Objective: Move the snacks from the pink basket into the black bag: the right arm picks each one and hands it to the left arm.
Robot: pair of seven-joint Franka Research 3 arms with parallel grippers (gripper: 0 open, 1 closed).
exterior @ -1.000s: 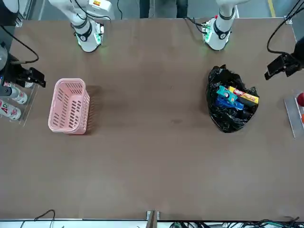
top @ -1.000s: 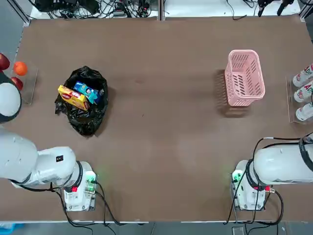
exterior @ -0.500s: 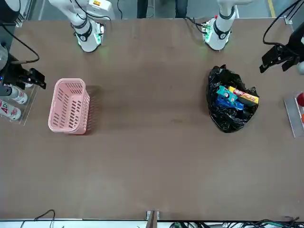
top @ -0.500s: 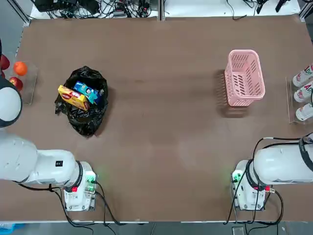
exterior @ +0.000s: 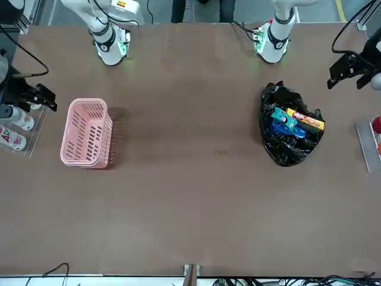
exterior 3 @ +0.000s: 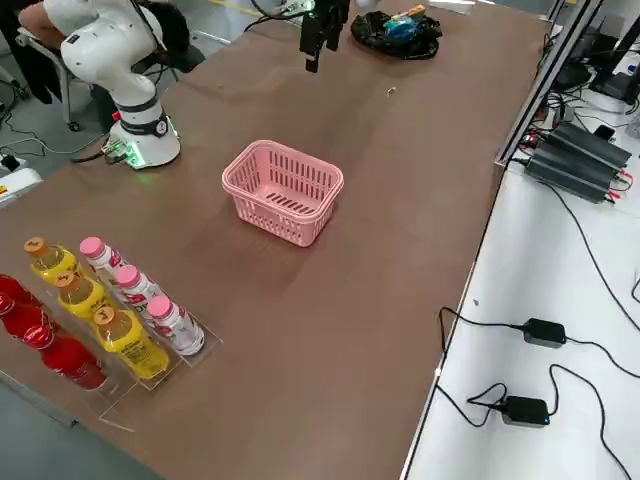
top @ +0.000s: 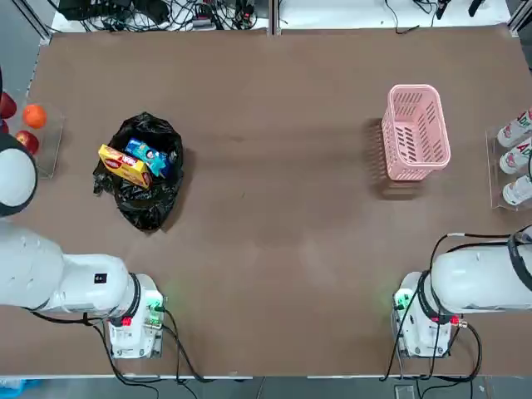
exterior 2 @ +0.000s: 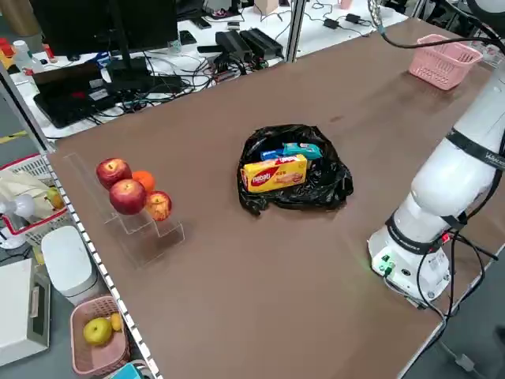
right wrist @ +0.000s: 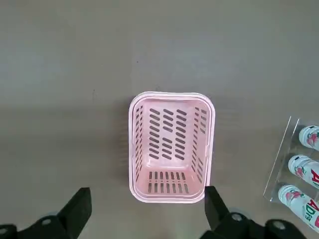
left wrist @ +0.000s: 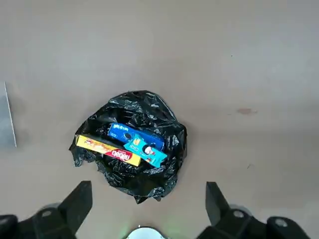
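All three snacks sit in the black bag [top: 145, 183] on the counter's [top: 274, 208] left half: the yellow packet [top: 124, 165] lies across its mouth, the blue pouch [left wrist: 135, 137] and teal packet [left wrist: 145, 149] touching it. Over on the right the pink basket [top: 415, 133] stands upright, nothing in it. The left pincer [exterior: 353, 65] hangs released, high above the bag, holding nothing. The right pincer [exterior: 31, 96] hangs released too, high over the basket, beside the bottles [top: 517, 158]
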